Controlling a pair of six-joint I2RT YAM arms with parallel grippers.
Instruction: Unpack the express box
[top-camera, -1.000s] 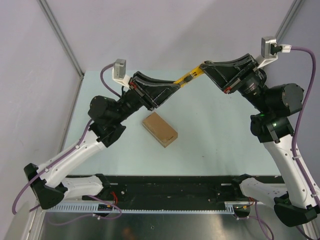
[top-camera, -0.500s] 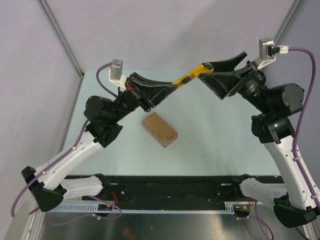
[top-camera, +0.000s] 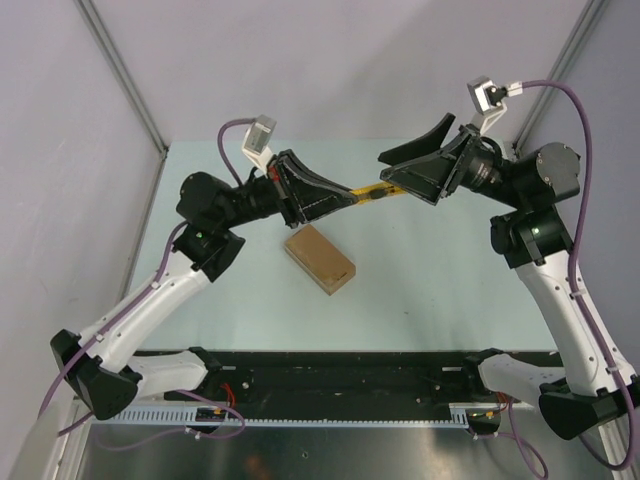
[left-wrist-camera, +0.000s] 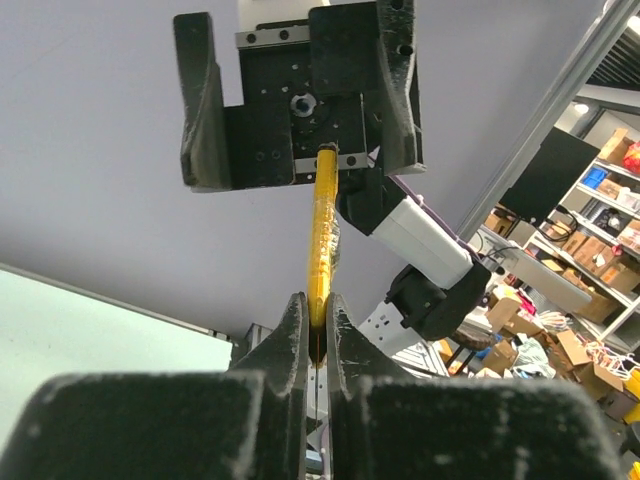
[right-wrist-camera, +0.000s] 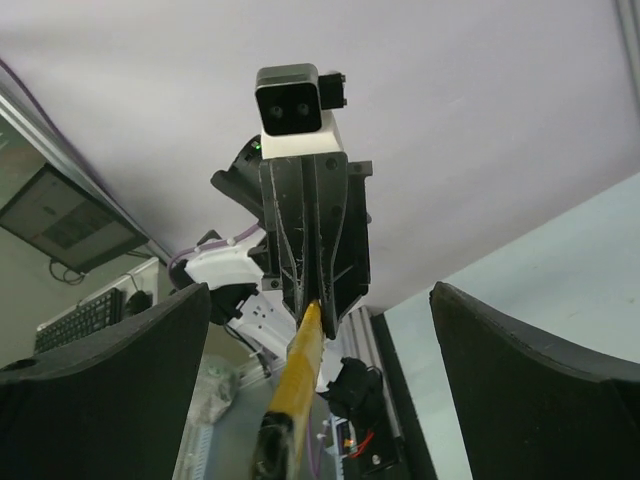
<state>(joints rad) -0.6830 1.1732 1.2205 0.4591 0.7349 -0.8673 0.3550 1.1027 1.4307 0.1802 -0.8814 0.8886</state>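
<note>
While the left hand (top-camera: 347, 196) is clamped fully shut on one end of a yellow-and-black utility knife (top-camera: 374, 190), the right hand (top-camera: 388, 171) stands wide open around the knife's other end and grips nothing.

Top view: both arms reach toward each other above the far half of the pale green surface (top-camera: 440, 290). The knife spans the gap between the two hands, raised off the surface. The express box (top-camera: 319, 257), a brown carton that looks closed, lies flat near the middle of the surface. It sits below the knife and a little nearer the arm bases, and neither hand touches it.

Left wrist view: the left hand's two fingertips meet on the knife's narrow edge. The knife runs straight to the body of the right hand, whose fingers stand clear on either side.

Right wrist view: the right hand's fingers are spread far apart. The knife passes between them without contact and ends in the closed left hand.
</note>
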